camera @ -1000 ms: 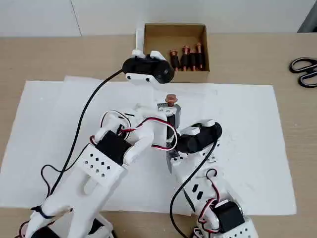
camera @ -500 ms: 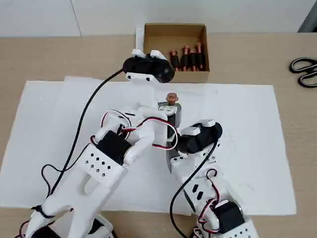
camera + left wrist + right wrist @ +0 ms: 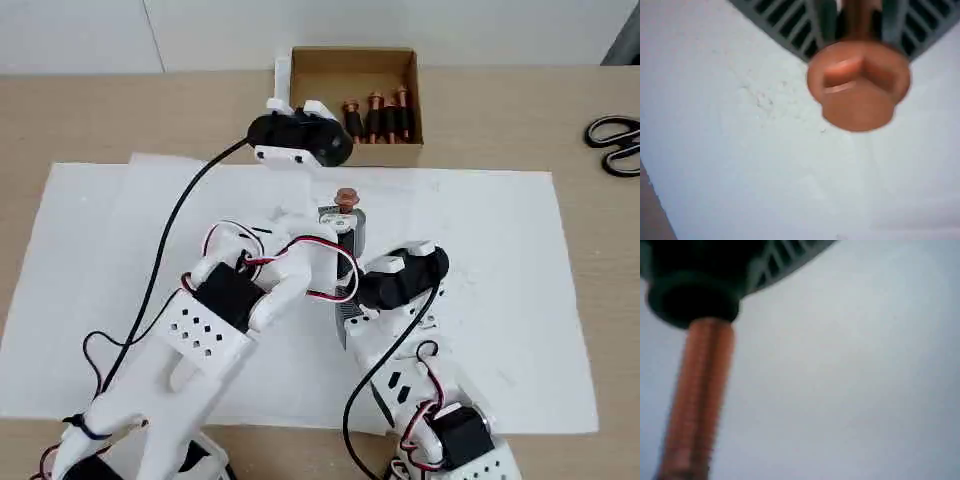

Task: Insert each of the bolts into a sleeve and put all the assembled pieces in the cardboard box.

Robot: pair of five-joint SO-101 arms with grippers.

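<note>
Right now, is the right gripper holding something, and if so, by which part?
Yes. The right gripper holds the black sleeve by its body, it seems. The copper bolt's tip is at the sleeve's end.

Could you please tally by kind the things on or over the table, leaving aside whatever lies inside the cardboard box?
Robot arms: 2
Cardboard box: 1
Scissors: 1
White sheet: 1
Bolt: 1
Sleeve: 1
Total: 7
</note>
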